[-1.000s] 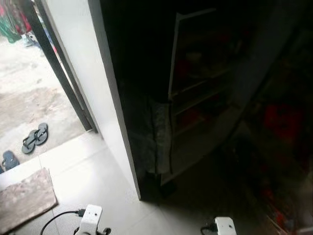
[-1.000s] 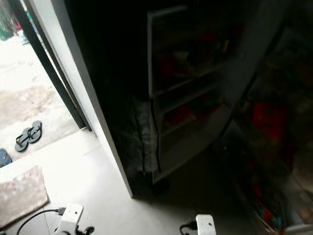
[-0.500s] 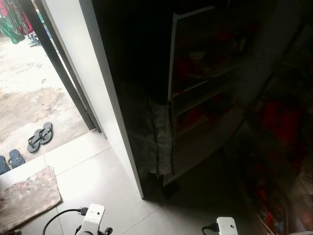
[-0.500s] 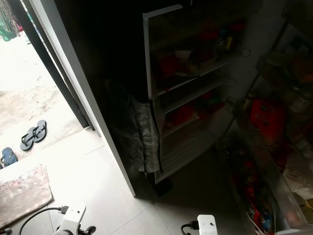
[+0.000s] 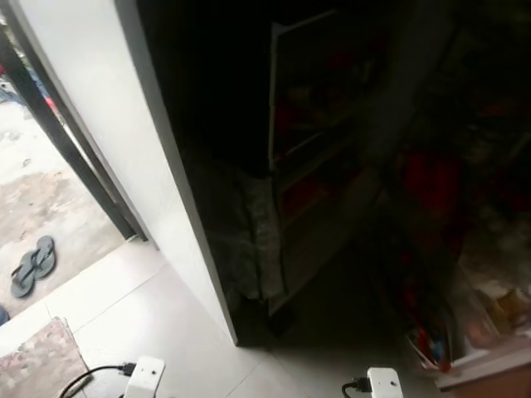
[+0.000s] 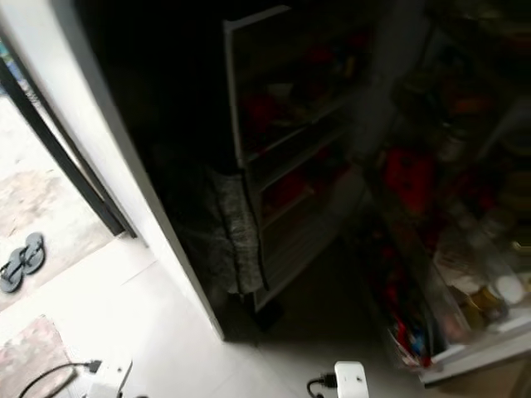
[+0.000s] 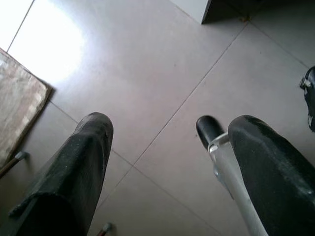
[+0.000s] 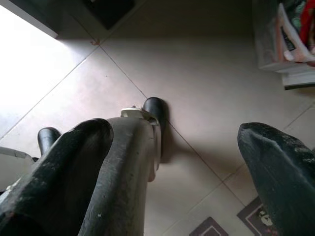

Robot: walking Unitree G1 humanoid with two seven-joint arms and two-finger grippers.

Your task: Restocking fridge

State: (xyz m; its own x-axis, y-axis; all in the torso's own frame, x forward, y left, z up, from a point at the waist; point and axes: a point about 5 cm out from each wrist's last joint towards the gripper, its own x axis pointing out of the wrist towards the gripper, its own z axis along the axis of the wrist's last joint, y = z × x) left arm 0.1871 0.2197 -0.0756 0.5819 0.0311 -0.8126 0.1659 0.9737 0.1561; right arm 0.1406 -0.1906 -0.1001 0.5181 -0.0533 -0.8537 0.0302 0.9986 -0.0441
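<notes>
tiled floor open before fridge; door ajar.

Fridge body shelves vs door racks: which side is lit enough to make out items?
The door racks on the robot's right: pale bottles and packets show there. The fridge body shelves are dim, with only reddish shapes.
</notes>
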